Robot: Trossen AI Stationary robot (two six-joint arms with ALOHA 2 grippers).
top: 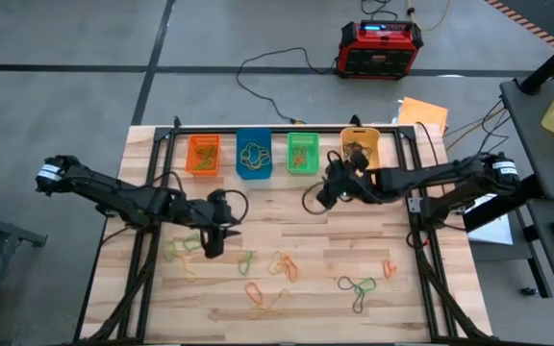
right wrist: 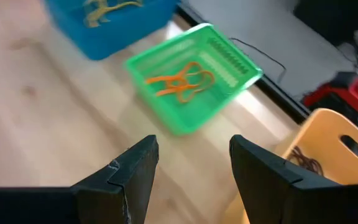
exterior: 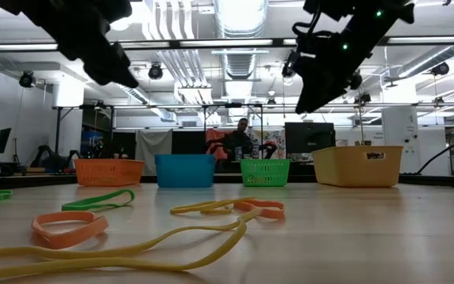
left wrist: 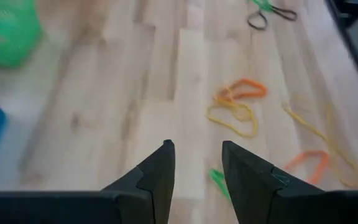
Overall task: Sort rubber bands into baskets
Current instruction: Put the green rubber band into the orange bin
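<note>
Four baskets line the table's far edge: orange (top: 203,154), blue (top: 254,154), green (top: 303,152) and yellow-orange (top: 361,146). Loose rubber bands lie on the near half of the table: green and yellow (top: 181,248), orange (top: 282,264), green and black (top: 359,286). My left gripper (left wrist: 197,149) hangs open above the bands at the left-centre (top: 214,240), with a green band (left wrist: 218,180) on the wood just beyond its fingers. My right gripper (right wrist: 194,143) is open and empty above the table (top: 327,192), just in front of the green basket (right wrist: 191,74), which holds orange bands.
The blue basket (right wrist: 104,18) holds yellow bands and the yellow-orange one (right wrist: 328,143) holds black ones. A red-and-black box (top: 380,48) with cables sits on the floor beyond the table. Bare wood lies between the baskets and the scattered bands.
</note>
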